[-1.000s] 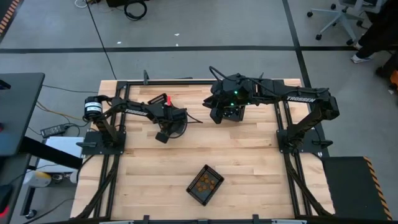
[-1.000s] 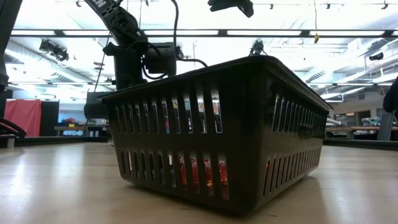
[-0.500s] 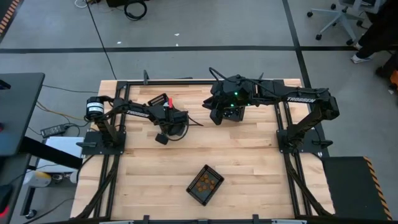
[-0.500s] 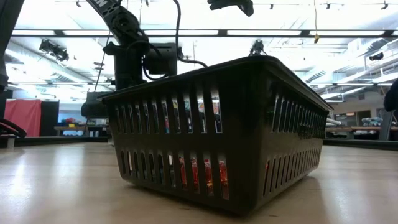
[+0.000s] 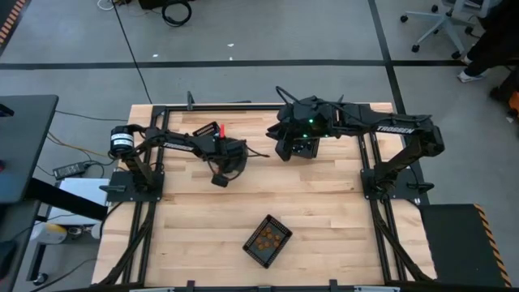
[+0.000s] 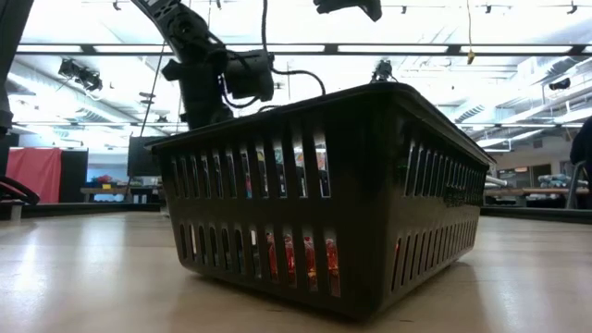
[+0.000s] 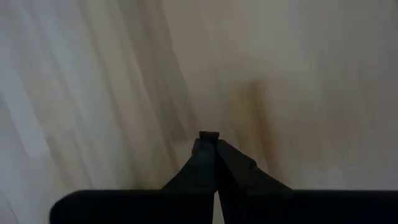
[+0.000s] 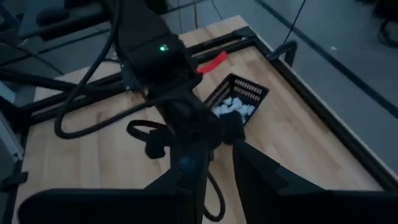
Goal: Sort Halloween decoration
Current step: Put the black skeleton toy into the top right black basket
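Locate the left gripper (image 5: 219, 180) over the bare wood of the table (image 5: 324, 211), left of centre in the high view. In the left wrist view its fingers (image 7: 208, 152) are pressed together tip to tip above the wood grain. A small dark tip shows at their end; you cannot tell whether it is a trinket or part of the fingers.

Locate the right gripper (image 5: 285, 152) near the far edge of the table, above bare wood. Its fingers stand slightly apart in the right wrist view, and you cannot tell whether they hold anything.

Find the orange trinkets (image 5: 266, 238) inside the near basket (image 5: 268, 241), which sits alone toward the near edge of the table. In the low view this basket fills the foreground, and orange shows through its lower slots.

Find the white trinkets (image 8: 233, 107) in another basket (image 8: 237, 99), seen in the right wrist view beyond the left arm, beside the table frame.
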You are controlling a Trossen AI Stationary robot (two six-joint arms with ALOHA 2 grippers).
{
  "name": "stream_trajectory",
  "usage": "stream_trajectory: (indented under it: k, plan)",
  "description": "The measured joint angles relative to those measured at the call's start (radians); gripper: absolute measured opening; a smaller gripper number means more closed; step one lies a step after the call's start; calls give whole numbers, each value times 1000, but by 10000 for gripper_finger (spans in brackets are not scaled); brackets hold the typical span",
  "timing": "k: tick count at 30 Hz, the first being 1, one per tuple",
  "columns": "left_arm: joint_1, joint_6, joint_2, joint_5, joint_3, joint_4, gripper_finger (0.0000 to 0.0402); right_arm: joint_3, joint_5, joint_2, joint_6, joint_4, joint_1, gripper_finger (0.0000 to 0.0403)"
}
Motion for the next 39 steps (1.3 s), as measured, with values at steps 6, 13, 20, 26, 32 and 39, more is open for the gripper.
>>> stream_trajectory:
  k: [6, 13, 20, 26, 32, 39]
  plan:
    - [-2, -19, 0, 6, 28, 142, 8, 0, 35, -32, -8, -3, -11, 83]
    - [-2, -27, 2, 27, 94, 306, 8, 0, 38, -49, -10, -18, -28, 83]
    - [20, -41, 143, 25, 272, 425, 8, 0, 48, -50, -17, -19, -39, 83]
    - [31, -72, 349, 31, 519, 418, 8, 0, 94, -51, -11, -12, -40, 83]
    - [42, -76, 502, 27, 718, 341, 9, 0, 109, -63, 0, -8, -27, 83]
    - [45, -69, 544, 28, 771, 318, 56, 0, 145, -77, 0, -21, -13, 83]
